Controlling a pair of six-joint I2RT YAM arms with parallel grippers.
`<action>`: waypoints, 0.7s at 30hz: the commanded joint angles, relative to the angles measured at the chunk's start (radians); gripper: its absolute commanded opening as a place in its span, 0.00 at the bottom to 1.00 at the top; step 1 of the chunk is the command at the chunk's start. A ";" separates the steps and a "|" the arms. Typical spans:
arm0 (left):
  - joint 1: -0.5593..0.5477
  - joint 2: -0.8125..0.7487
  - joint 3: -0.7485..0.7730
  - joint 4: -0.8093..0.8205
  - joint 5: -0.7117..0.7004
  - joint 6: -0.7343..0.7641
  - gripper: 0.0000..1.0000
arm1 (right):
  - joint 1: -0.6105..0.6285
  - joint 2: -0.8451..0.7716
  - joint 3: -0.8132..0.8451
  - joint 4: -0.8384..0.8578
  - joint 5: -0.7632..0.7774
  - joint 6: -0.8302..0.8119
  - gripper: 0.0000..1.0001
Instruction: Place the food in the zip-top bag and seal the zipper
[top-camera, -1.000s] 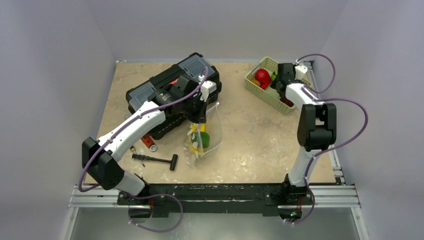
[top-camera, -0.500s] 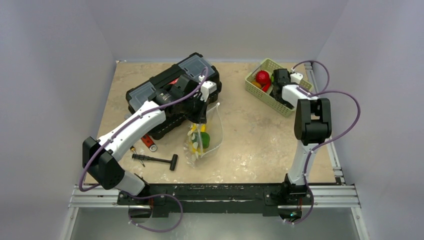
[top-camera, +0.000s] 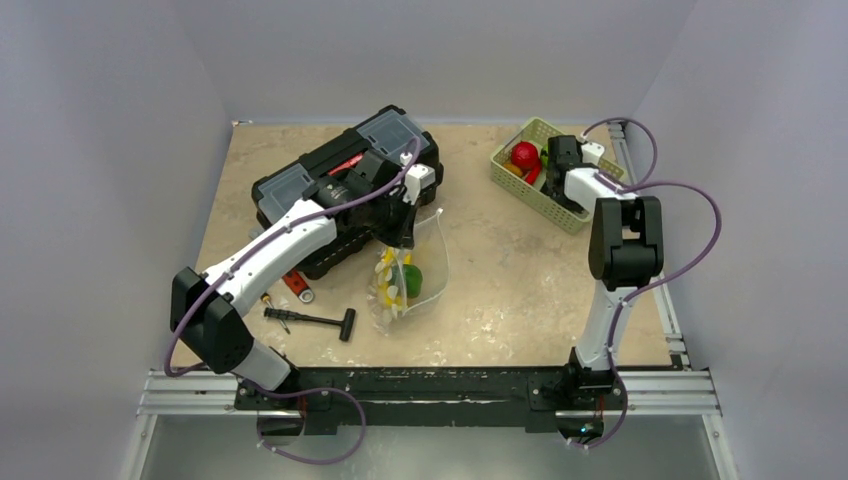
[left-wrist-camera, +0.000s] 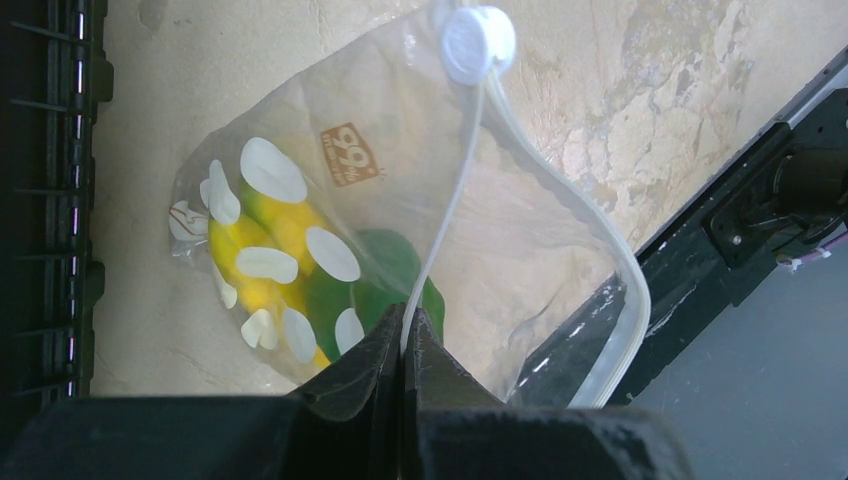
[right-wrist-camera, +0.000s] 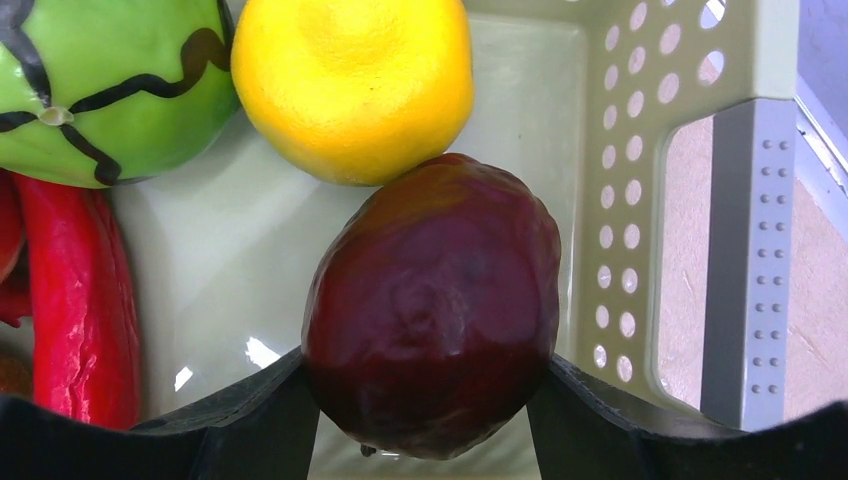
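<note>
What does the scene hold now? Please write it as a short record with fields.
left gripper: shut on the zipper strip
bag: mouth open, holds green food and yellow food
right gripper: in the basket, fingers on both sides of the dark red fruit; grip unclear
also in basket: yellow fruit, green fruit, red pepper
seal: not yet done

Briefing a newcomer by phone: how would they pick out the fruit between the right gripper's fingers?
Find the pale green slotted basket at the far right. Inside, beside a yellow citrus, lies the fruit: the only dark maroon, wrinkled one.
</note>
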 joint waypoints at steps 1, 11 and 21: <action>0.009 0.022 0.033 -0.004 -0.018 -0.002 0.00 | 0.009 -0.064 0.015 0.034 -0.031 -0.019 0.30; 0.013 0.020 0.034 -0.004 -0.021 0.000 0.00 | 0.094 -0.271 -0.062 0.046 -0.079 -0.053 0.04; 0.014 0.019 0.032 -0.004 -0.042 0.008 0.00 | 0.202 -0.559 -0.258 0.149 -0.339 -0.120 0.00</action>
